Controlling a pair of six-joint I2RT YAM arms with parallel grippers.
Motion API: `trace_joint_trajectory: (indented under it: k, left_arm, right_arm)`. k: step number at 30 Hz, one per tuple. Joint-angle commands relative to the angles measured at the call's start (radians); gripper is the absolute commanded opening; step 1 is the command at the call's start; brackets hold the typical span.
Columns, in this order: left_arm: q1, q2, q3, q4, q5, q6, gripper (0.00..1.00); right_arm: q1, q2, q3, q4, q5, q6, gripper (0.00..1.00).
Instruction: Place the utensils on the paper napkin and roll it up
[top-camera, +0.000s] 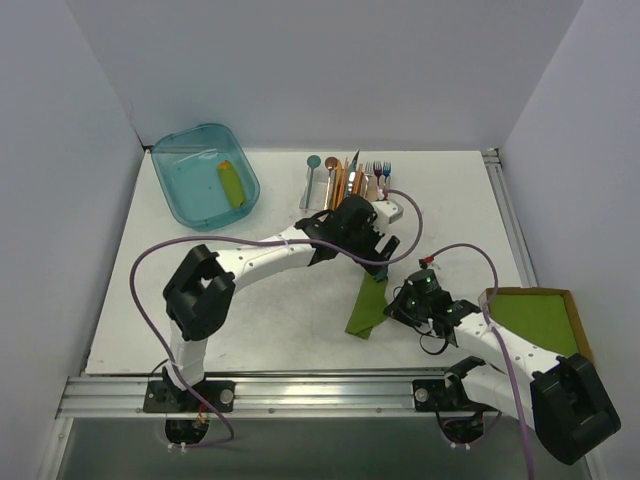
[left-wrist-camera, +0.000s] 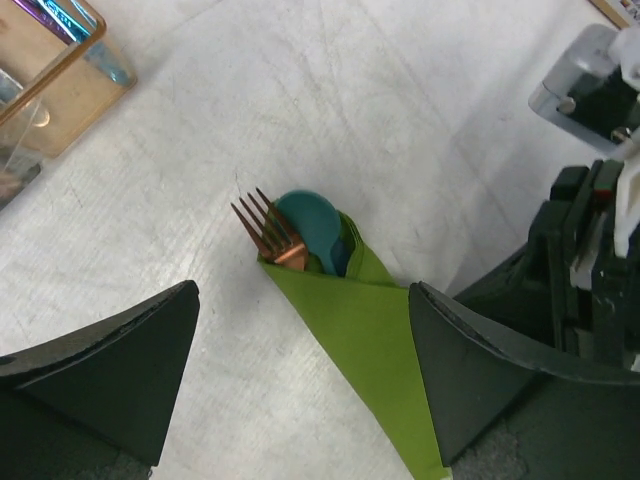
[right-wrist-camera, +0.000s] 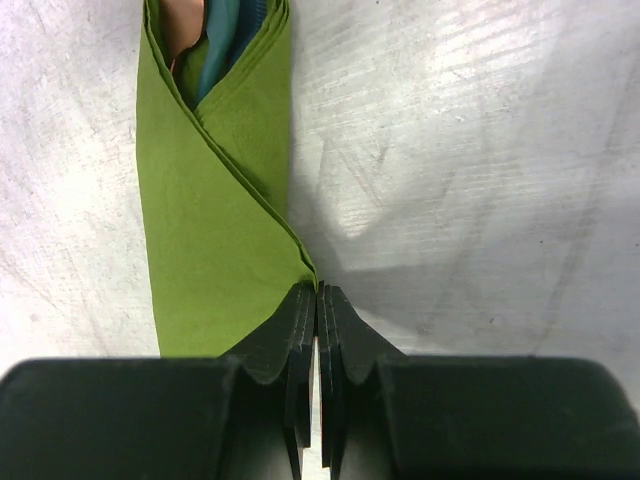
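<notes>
Looks basically done. Can see the copper fork (left-wrist-camera: 268, 232) and teal spoon (left-wrist-camera: 310, 225) poking out the far end of the paper napkin (top-camera: 368, 305), already folded into a narrow wrap around them. Sitting just on the near side of the clear cutlery caddy (top-camera: 350, 180). Hovering over the wrap with the left gripper (left-wrist-camera: 300, 290) spread wide, holding nothing. Touching the wrap's right edge with the right gripper (right-wrist-camera: 318, 300) pressed closed; can't tell if pinching any paper. Probably still needs the left gripper to come down and close on the wrap.

scuffed white desk (top-camera: 260, 320). the rolled lime-green napkin (top-camera: 368, 305) lies mid-desk with a copper fork (left-wrist-camera: 270, 232) and a teal spoon (left-wrist-camera: 315, 225) poking out. teal tub (top-camera: 205, 175) far left, clear cutlery (top-camera: 345, 178) caddy far middle, green sheet stack (top-camera: 535, 318) at the right edge.
</notes>
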Motion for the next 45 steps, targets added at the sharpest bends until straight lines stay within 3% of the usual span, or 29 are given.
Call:
trace_joint_trajectory:
  k: [1, 5, 11, 35, 36, 41, 45]
  left_arm:
    - [0.001, -0.067, -0.055, -0.001, 0.037, -0.012, 0.94]
    - [0.000, -0.090, -0.136, 0.008, 0.036, -0.035, 0.89]
    - [-0.025, -0.061, -0.197, 0.028, 0.005, -0.069, 0.89]
    - [-0.135, 0.089, -0.150, -0.041, -0.173, -0.123, 0.89]
    - [-0.143, 0.091, -0.150, -0.041, -0.176, -0.124, 0.89]
    - [-0.152, 0.098, -0.151, -0.050, -0.199, -0.127, 0.89]
    - [-0.155, 0.097, -0.164, -0.046, -0.196, -0.130, 0.89]
  right_arm:
    - [-0.008, -0.030, -0.008, -0.029, 0.035, 0.016, 0.00]
    - [-0.010, -0.030, -0.010, -0.039, 0.043, 0.020, 0.00]
    - [-0.010, -0.032, -0.014, -0.043, 0.052, 0.033, 0.00]
    - [-0.011, -0.045, 0.007, -0.043, 0.058, 0.033, 0.00]
    - [-0.010, -0.052, 0.010, -0.043, 0.063, 0.031, 0.01]
    - [-0.011, -0.091, 0.045, -0.091, 0.098, 0.013, 0.29]
    - [-0.014, -0.105, 0.082, -0.082, 0.139, -0.018, 0.35]
